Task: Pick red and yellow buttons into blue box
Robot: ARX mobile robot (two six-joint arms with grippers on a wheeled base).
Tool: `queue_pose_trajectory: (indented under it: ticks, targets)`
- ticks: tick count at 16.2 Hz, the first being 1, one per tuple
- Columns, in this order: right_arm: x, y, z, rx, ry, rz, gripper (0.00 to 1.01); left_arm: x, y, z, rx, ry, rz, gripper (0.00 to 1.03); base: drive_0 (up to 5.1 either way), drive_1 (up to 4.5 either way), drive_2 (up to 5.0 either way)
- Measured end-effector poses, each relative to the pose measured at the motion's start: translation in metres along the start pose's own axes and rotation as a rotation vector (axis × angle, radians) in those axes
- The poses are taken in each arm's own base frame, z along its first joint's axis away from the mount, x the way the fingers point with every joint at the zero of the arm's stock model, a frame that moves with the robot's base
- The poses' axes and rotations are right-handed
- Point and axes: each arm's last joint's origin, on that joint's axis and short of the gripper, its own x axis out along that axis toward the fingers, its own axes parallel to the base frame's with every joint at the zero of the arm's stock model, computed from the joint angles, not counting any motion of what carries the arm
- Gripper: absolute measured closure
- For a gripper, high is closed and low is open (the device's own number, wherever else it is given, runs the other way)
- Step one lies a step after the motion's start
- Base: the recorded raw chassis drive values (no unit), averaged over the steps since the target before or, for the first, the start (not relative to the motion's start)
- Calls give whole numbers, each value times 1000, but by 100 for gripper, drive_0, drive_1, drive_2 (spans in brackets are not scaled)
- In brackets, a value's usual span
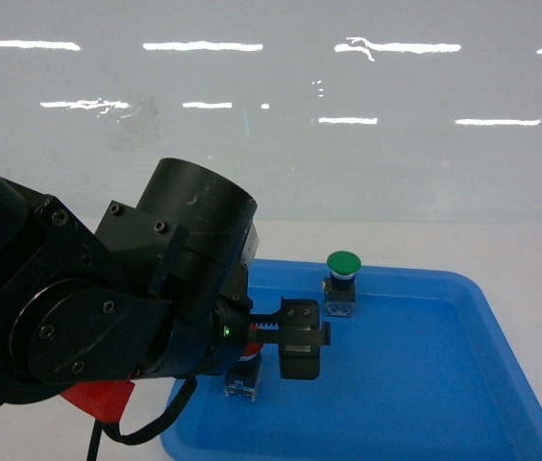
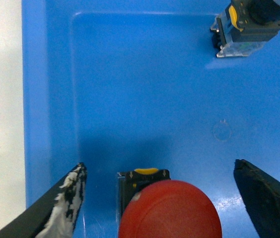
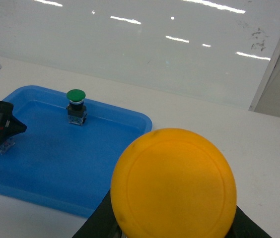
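Note:
The red button [image 2: 170, 210] stands on the floor of a shallow blue tray [image 2: 130, 89], its red cap filling the bottom of the left wrist view. My left gripper [image 2: 160, 166] is open, one finger on each side of the button, neither touching it. From the head camera, the left gripper [image 1: 300, 336] hangs low over the tray's left part, and the red button's clear block [image 1: 242, 379] and part of its red cap show under it. My right gripper [image 3: 172, 220] is shut on the yellow button [image 3: 174, 186], held above the table right of the tray. The blue box is out of view.
A green-capped button [image 1: 343, 261] stands upright at the far side of the tray [image 1: 425, 384]; the right wrist view also shows the green button [image 3: 75, 96]. White tabletop surrounds the tray, with a glossy white wall behind. My left arm's bulk hides the tray's far-left corner.

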Motion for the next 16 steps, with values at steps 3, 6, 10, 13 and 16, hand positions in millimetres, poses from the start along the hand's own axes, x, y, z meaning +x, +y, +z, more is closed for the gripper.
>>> queue_pose_trajectory:
  ticks: [3, 6, 10, 13, 16]
  targets:
    - [0, 0, 0, 0, 0, 0, 76, 0, -2, -6, 9, -3, 3, 37, 0, 0, 0]
    - [0, 0, 0, 0, 0, 0, 76, 0, -2, -6, 10, -15, -5, 46, 0, 0, 0]
    - [0, 0, 0, 0, 0, 0, 76, 4, -1, -10, 22, -56, -1, 71, 0, 0, 0]
    - [0, 0, 0, 0, 0, 0, 76, -3, 10, -17, 55, -110, 52, 71, 0, 0, 0]
    - [0, 0, 0, 0, 0, 0, 76, -35, 28, 0, 66, -235, 81, 71, 0, 0, 0]
